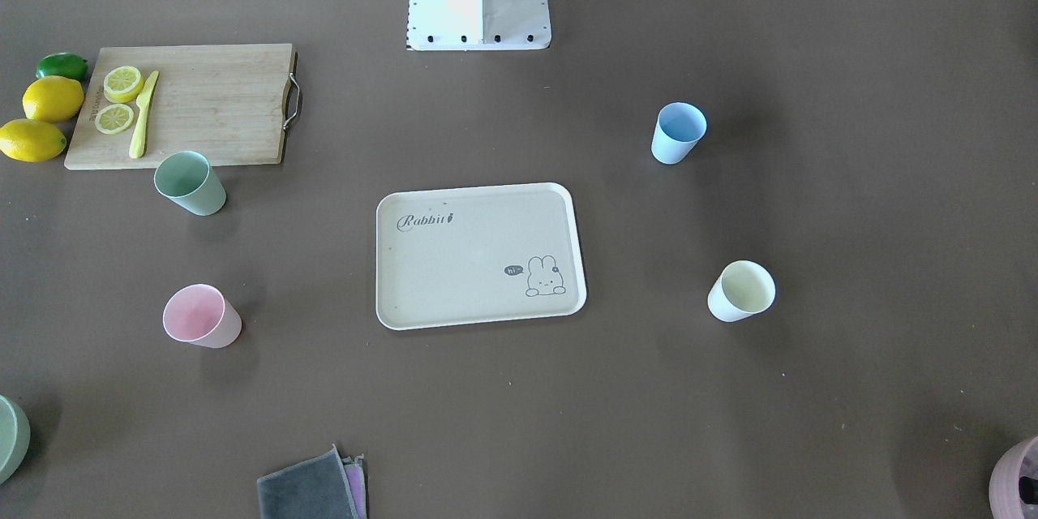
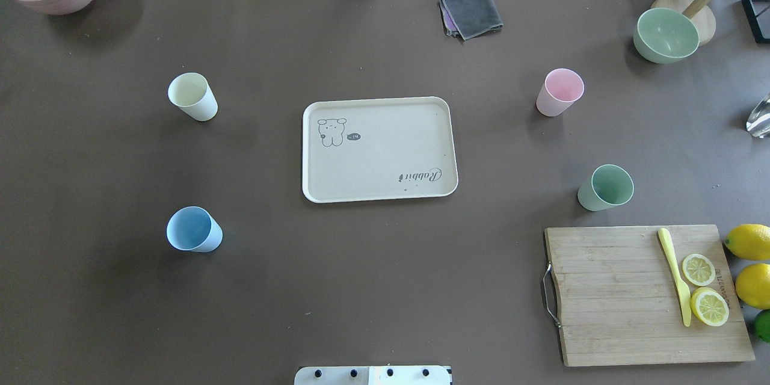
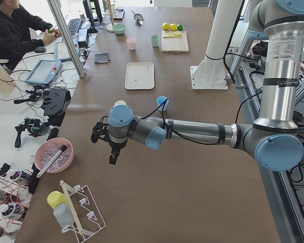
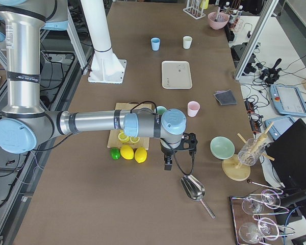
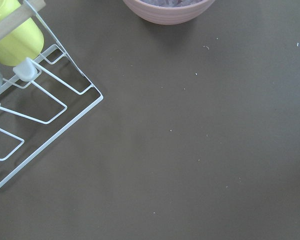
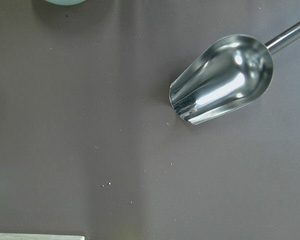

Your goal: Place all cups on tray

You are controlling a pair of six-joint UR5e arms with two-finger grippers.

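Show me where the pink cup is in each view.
Front-facing: pink cup, lower left.
Overhead: pink cup, upper right.
Exterior left: pink cup, top, centre-left.
Exterior right: pink cup, centre.
Left wrist: absent.
Right wrist: absent.
Landmark: the tray, in the four exterior views.

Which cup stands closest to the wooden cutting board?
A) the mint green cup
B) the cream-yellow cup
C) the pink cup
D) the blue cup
A: the mint green cup stands right beside one edge of the wooden cutting board, while the pink cup is farther off and the blue cup and the cream-yellow cup are across the table.
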